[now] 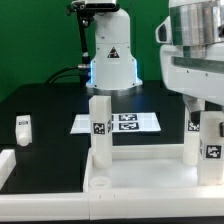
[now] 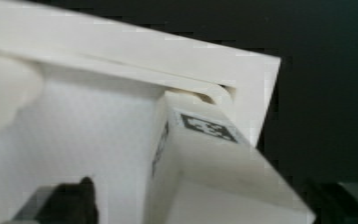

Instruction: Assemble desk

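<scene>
The white tabletop slab (image 1: 130, 178) lies flat at the front of the black table. Three white legs stand upright on it: one on the exterior view's left (image 1: 99, 125) and two on the right (image 1: 193, 130) (image 1: 212, 145). A fourth leg (image 1: 24, 127) lies loose on the table at the exterior view's left. My gripper (image 1: 200, 106) hangs just above the two right legs. In the wrist view my gripper (image 2: 208, 200) straddles a tagged leg (image 2: 220, 170) at the slab's corner (image 2: 87, 110). Its dark fingers (image 2: 69, 200) stand wide apart, and the left one shows a gap to the leg.
The marker board (image 1: 115, 122) lies flat behind the slab. The robot base (image 1: 110, 55) stands at the back centre, in front of a green backdrop. A white block (image 1: 6, 162) sits at the exterior view's left edge.
</scene>
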`<state>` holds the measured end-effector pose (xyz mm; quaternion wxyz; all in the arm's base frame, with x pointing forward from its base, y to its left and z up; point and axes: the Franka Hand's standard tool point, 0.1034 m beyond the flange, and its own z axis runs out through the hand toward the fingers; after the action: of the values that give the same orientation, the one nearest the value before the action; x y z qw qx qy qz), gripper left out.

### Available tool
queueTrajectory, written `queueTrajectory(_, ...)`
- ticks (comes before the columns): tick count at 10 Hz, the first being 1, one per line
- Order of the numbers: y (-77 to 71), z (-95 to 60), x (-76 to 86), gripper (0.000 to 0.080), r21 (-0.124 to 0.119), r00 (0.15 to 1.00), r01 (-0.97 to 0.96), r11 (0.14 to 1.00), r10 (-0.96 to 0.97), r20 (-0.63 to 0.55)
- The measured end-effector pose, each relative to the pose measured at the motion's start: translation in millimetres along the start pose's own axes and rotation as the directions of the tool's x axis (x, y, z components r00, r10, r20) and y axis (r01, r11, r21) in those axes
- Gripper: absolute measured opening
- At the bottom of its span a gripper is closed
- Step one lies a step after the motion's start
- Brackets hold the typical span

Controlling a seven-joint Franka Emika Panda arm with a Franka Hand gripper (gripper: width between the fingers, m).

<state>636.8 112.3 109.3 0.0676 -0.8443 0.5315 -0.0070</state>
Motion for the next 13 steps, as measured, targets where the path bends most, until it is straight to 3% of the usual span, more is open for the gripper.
queueTrajectory(3, 0.4, 0.2, 1.5, 0.0647, 0.001, 0.984, 0.177, 0.984, -0.177, -0.003)
queueTrajectory(4, 0.0, -0.1, 1.5, 0.0647, -0.014, 0.951, 0.308, 0.951, -0.308, -0.02)
queueTrajectory(5, -2.7, -0.7, -2.4, 0.0648, -0.047, 0.874, 0.481, 0.875, -0.483, -0.047)
queueTrajectory(6, -7.2, -2.2, -6.2, 0.0648, -0.079, 0.706, 0.702, 0.708, -0.706, -0.056)
queueTrajectory(7, -7.1, -2.6, -3.8, 0.0648, -0.083, 0.629, 0.771, 0.631, -0.775, -0.05)
queueTrajectory(8, -6.6, -2.1, -3.2, 0.0648, -0.083, 0.64, 0.762, 0.642, -0.767, -0.05)
queueTrajectory(9, -6.6, -1.9, -3.5, 0.0553, -0.082, 0.663, 0.742, 0.665, -0.746, -0.053)
queueTrajectory(10, -6.5, -1.9, -3.3, 0.0553, -0.081, 0.669, 0.737, 0.671, -0.741, -0.053)
queueTrajectory(11, -6.4, -1.7, -3.4, 0.037, -0.077, 0.717, 0.69, 0.719, -0.694, -0.058)
queueTrajectory(12, -4.1, -1.3, -0.8, 0.0286, -0.077, 0.779, 0.62, 0.781, -0.625, -0.061)
queueTrajectory(13, -3.8, -1.5, -0.3, 0.0286, -0.072, 0.849, 0.52, 0.851, -0.524, -0.066)
